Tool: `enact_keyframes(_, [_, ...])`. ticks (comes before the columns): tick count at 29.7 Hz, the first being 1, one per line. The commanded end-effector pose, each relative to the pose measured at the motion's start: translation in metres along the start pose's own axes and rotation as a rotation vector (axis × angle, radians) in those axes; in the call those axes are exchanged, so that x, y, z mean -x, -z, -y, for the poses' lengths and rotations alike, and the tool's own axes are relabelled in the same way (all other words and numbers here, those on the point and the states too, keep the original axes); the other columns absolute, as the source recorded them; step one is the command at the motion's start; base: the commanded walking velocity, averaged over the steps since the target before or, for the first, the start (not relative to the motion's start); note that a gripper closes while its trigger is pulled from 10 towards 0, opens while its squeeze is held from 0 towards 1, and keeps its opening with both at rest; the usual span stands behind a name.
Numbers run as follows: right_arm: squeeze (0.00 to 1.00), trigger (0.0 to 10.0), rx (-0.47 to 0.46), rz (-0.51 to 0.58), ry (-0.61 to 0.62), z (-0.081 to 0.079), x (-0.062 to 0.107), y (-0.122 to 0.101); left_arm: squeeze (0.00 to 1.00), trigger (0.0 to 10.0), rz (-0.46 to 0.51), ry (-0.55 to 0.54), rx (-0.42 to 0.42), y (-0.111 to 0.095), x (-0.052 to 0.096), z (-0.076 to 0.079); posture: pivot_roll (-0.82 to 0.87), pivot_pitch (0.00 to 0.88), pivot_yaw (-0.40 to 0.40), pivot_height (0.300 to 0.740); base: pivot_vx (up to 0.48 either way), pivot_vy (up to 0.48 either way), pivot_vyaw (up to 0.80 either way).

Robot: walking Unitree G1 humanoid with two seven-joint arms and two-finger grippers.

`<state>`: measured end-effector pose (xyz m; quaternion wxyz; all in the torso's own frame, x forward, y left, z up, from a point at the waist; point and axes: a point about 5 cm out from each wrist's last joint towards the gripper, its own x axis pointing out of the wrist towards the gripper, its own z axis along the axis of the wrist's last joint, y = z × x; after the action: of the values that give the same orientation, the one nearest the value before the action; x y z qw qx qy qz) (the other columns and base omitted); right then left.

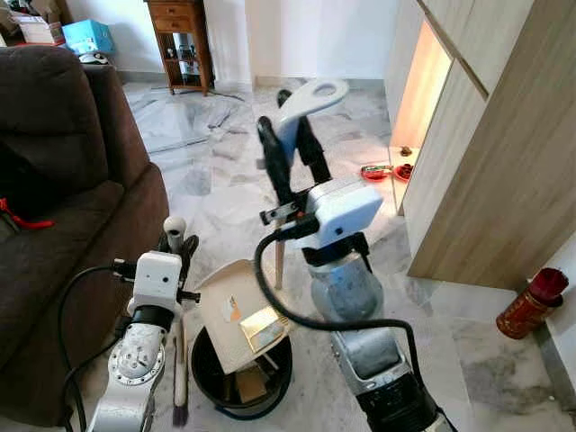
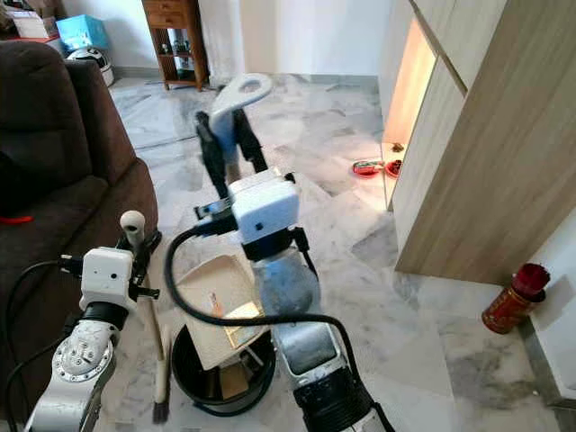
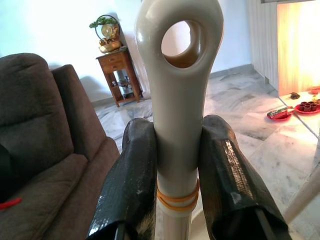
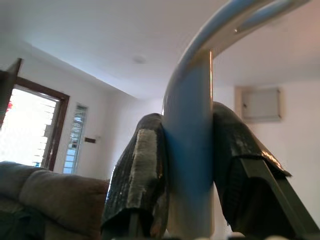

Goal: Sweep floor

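Observation:
My left gripper (image 1: 177,245) is shut on the beige handle of a small brush (image 1: 180,360), which stands upright with its dark bristles near the floor. In the left wrist view the black fingers (image 3: 132,175) clamp the handle (image 3: 177,100) below its round hole. Raised in front of me, my right gripper (image 1: 292,148) is shut on the pale looped handle (image 1: 310,97) of a dustpan. The beige pan (image 1: 236,306) tilts down over a black bin (image 1: 209,378), with a gold scrap (image 1: 261,328) at its lower edge. The right wrist view shows the fingers (image 4: 140,170) squeezing the handle.
A brown sofa (image 1: 63,198) fills the left side, close to my left arm. A wooden cupboard wall (image 1: 486,162) runs along the right, with a red cylinder (image 1: 531,301) at its foot and red dishes (image 1: 378,171) at its lit niche. A wooden cabinet (image 1: 180,40) stands far back.

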<state>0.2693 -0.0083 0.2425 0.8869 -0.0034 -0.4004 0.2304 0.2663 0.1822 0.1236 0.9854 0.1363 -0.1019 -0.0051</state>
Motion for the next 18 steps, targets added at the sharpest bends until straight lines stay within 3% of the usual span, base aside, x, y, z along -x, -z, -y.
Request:
enact_keyframes(1, [0.0,10.0,0.002,0.143,-0.006,-0.009,-0.009,-0.026,0.0,10.0,0.059,0.012,-0.028,-0.009,-0.004,-0.002,0.01,0.0,0.033,0.74,0.0,0.0,0.0])
enact_keyframes(5, [0.0,10.0,0.094,0.17,-0.098,-0.02,-0.008,-0.027,0.0,10.0,0.058,0.011,-0.026,-0.009,-0.003,-0.001,0.01,0.0,0.033,0.74,0.0,0.0,0.0])
enact_keyframes(12, [0.0,10.0,0.056,0.178,-0.113,-0.031,-0.007,-0.029,0.0,10.0,0.054,0.01,-0.025,-0.008,-0.003,-0.001,0.01,0.0,0.031,0.74,0.0,0.0,0.0])
enact_keyframes(18, [0.0,10.0,0.148,0.216,-0.249,-0.05,-0.002,-0.031,0.0,10.0,0.055,0.009,-0.025,-0.007,-0.003,-0.001,0.01,0.0,0.031,0.74,0.0,0.0,0.0])
